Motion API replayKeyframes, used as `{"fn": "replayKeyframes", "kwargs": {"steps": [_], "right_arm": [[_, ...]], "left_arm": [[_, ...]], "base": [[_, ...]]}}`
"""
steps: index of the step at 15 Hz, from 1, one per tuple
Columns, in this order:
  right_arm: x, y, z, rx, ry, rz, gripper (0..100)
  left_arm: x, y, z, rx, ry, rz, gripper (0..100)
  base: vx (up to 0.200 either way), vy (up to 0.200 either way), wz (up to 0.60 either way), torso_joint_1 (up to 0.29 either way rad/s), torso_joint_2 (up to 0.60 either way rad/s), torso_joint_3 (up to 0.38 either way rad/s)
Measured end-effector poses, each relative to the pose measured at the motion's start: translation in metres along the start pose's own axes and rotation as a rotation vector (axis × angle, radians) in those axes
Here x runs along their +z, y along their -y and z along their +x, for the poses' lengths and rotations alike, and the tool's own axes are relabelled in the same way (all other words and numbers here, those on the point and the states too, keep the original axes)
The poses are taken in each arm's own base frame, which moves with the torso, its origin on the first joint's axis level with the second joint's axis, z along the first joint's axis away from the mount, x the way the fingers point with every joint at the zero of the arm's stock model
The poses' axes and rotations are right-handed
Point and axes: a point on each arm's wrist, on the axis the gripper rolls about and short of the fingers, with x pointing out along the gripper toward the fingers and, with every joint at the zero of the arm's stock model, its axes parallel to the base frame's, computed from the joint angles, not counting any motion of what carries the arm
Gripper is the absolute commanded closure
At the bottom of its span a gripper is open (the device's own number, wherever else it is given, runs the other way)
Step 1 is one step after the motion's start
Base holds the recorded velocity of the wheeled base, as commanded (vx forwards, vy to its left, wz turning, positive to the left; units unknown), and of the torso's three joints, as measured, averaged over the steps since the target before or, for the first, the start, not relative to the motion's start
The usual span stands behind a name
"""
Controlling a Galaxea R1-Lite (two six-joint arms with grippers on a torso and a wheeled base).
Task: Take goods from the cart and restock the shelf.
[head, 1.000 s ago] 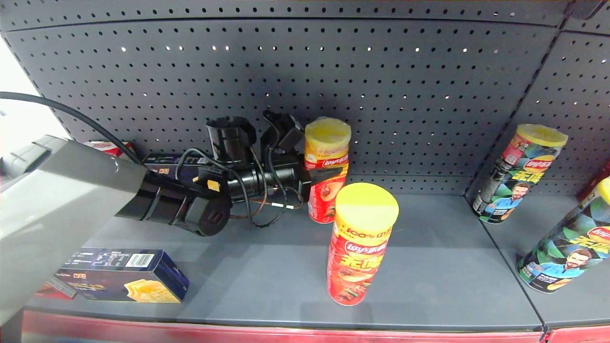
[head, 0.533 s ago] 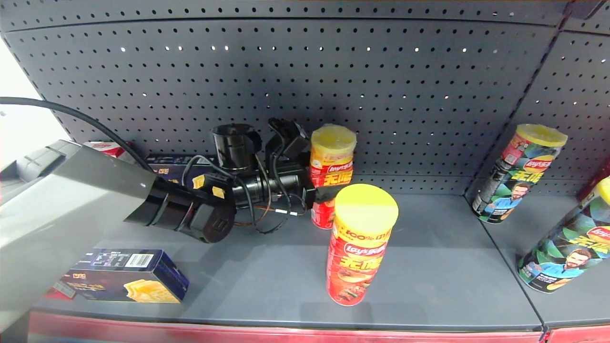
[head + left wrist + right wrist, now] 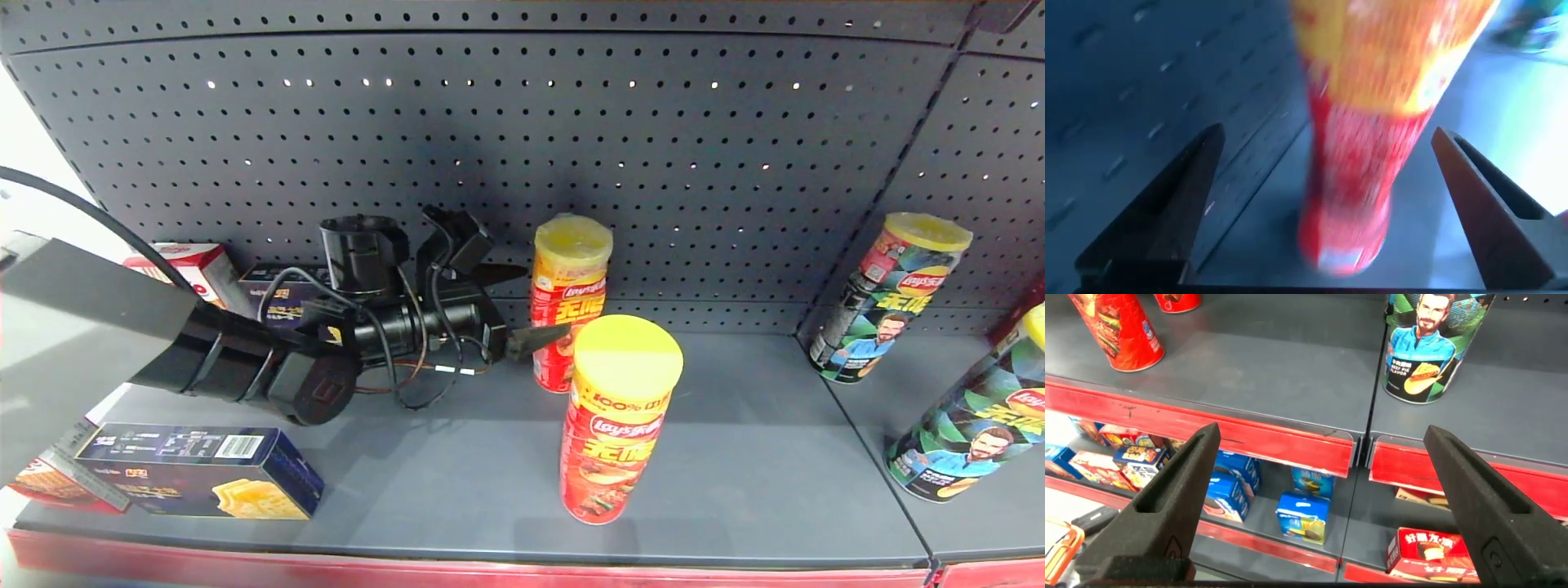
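Well, at the far left of the grey metal shelf [image 3: 759,457] a red-and-white cardboard carton [image 3: 192,265] leans near the dark perforated back panel [image 3: 571,139], with a dark blue flat box [image 3: 273,298] just beside it and partly hidden by the left arm. Near the front edge a second dark blue box with a yellow picture [image 3: 200,472] lies flat, and a red packet [image 3: 49,482] pokes out at its left. The left gripper [image 3: 545,299] is level above the shelf, its fingers spread wide and holding nothing. In the left wrist view, that left gripper [image 3: 1327,137] has its two fingers on either side of the rear can, with a clear gap on each side. This rear red cylindrical chip can with a yellow lid [image 3: 569,302] stands upright at the back, close to the panel. A front red chip can with a yellow lid [image 3: 616,416] stands upright nearer the shelf edge, just to its right. Further right, two green-and-black chip cans stand upright: one [image 3: 890,298] at the back and one [image 3: 971,416] nearer the front. The right gripper [image 3: 1320,434] hangs before the red front strip [image 3: 1274,437], jaws wide and empty, with blue boxes [image 3: 1302,514] on the lower shelf beneath.
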Motion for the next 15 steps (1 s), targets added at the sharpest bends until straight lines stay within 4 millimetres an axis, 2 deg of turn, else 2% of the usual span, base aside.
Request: {"fn": "replayKeyframes", "kwargs": {"steps": [6,15], "right_arm": [[0.000,0.000,0.000,0.000,0.000,0.000,0],[0.000,0.000,0.000,0.000,0.000,0.000,0]], "left_arm": [[0.011,0.002,-0.016,0.102,-0.054,0.004,0],[0.015,0.001,-0.019,0.210,-0.090,0.013,0]], "base": [[0.000,0.000,0.00,0.000,0.00,0.000],[0.000,0.000,0.00,0.000,0.00,0.000]]}}
